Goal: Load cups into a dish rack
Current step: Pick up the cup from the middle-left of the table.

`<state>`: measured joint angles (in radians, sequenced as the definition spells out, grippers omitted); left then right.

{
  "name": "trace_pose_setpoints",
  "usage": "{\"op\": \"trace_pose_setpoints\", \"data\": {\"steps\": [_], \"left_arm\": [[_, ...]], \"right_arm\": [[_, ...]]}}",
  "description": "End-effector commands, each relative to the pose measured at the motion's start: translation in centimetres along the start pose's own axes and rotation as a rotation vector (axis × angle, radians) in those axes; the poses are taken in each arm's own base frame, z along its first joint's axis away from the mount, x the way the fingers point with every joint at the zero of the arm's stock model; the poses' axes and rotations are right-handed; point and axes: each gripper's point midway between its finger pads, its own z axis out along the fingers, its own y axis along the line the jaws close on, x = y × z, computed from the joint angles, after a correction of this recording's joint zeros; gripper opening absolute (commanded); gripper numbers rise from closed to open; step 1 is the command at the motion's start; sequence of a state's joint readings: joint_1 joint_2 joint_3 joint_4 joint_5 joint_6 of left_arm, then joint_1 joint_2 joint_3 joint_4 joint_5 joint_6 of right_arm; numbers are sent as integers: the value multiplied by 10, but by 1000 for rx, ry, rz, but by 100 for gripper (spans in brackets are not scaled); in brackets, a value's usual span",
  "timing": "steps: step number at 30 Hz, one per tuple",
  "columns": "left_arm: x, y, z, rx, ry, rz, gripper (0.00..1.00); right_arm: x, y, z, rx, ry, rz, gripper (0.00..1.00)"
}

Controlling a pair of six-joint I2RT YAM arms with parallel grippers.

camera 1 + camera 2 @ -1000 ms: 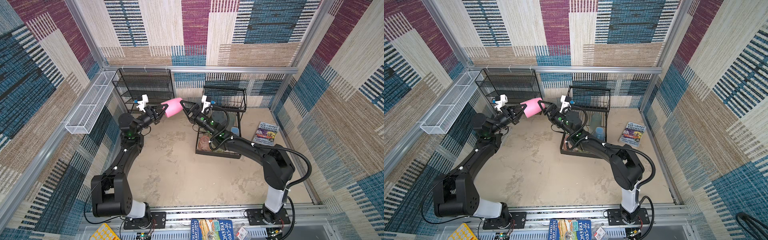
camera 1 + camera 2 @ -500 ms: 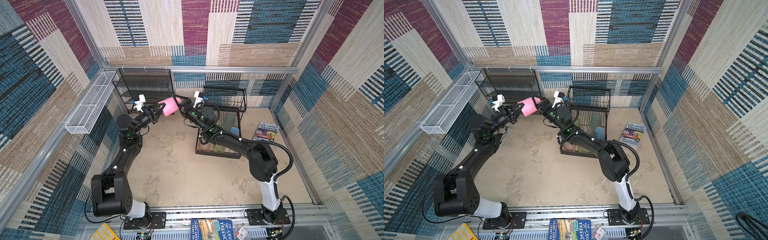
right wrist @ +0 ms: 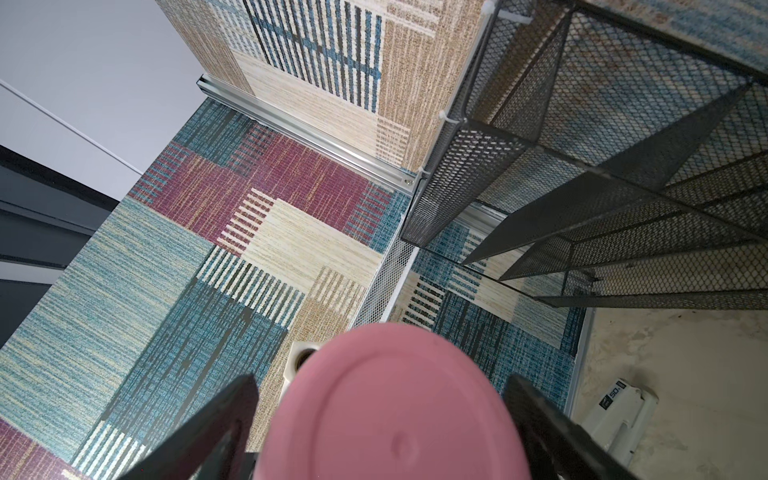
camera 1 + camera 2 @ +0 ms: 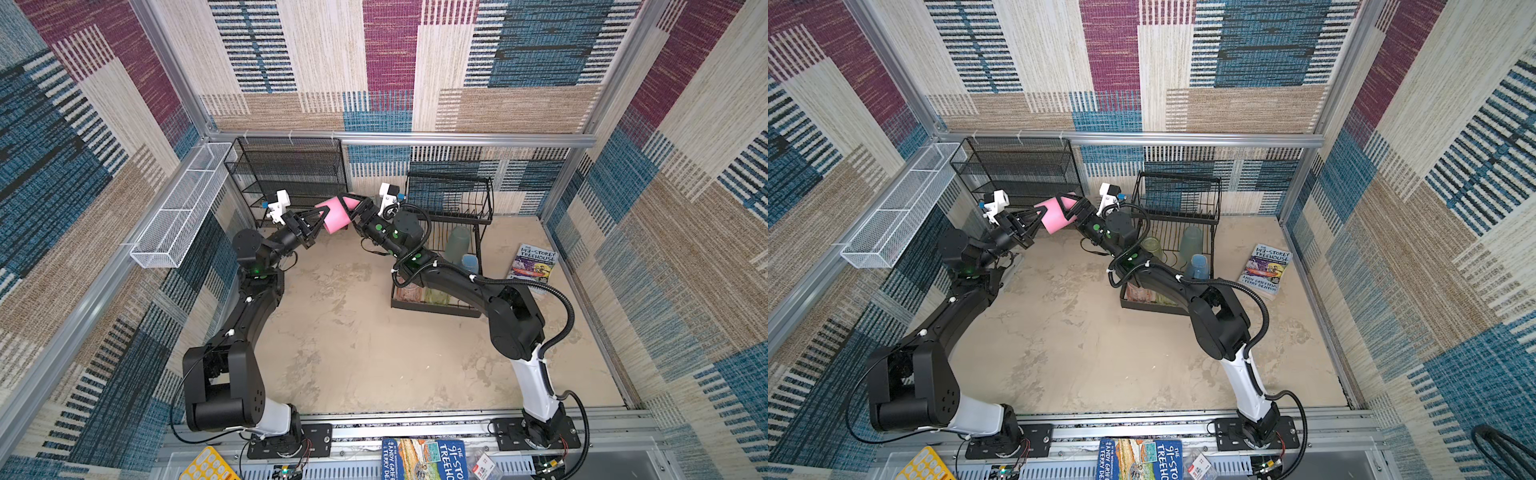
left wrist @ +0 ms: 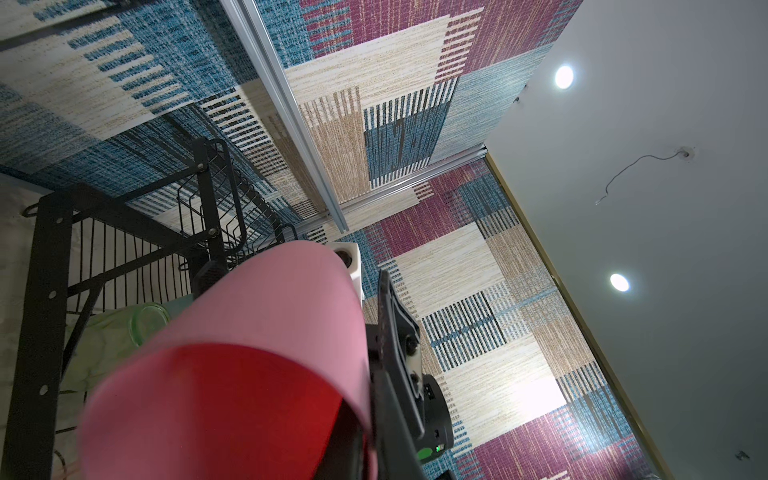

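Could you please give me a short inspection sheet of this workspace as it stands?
Surface: beige mottled tabletop.
Job's things: pink cup in mid-air between the arms; dish rack holds a teal cup, blue mug and green cup.
Clutter: book beside the rack; black mesh shelf at the back; white mesh basket on the side wall.
Hands: left hand shut on the pink cup's rim; right hand open around its base.
Cables: black hose loops off the right arm.
Surroundings: patterned walls, metal frame.
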<state>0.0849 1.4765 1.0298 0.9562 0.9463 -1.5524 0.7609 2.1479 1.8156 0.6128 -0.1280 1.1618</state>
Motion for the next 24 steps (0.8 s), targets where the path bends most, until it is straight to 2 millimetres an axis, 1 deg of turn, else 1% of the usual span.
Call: {"op": "trace_pose_setpoints", "data": {"steps": [1, 4, 10, 11, 14, 15, 17, 20, 24], "left_arm": [[0, -8, -1, 30, -3, 38, 0], [0, -6, 0, 26, -3, 33, 0], [-1, 0, 0, 15, -1, 22, 0], [0, 0, 0, 12, 0, 21, 2], [-1, 5, 0, -2, -1, 15, 15], [0, 5, 0, -4, 2, 17, 19], [0, 7, 0, -10, 2, 15, 31], [0, 11, 0, -23, 2, 12, 46], [0, 15, 0, -41, 5, 12, 61]], "right_arm": [[5, 7, 2, -28, 17, 9, 89], [6, 9, 2, -31, 20, 9, 83], [4, 12, 1, -19, 7, -15, 66], [4, 12, 1, -19, 5, -21, 64], [0, 15, 0, -5, -6, -54, 60], [-1, 16, 0, 0, -14, -74, 60], [-5, 18, -2, 18, -27, -111, 60], [-13, 20, -5, 59, -52, -185, 61], [-29, 32, -13, 121, -96, -326, 61]]}}
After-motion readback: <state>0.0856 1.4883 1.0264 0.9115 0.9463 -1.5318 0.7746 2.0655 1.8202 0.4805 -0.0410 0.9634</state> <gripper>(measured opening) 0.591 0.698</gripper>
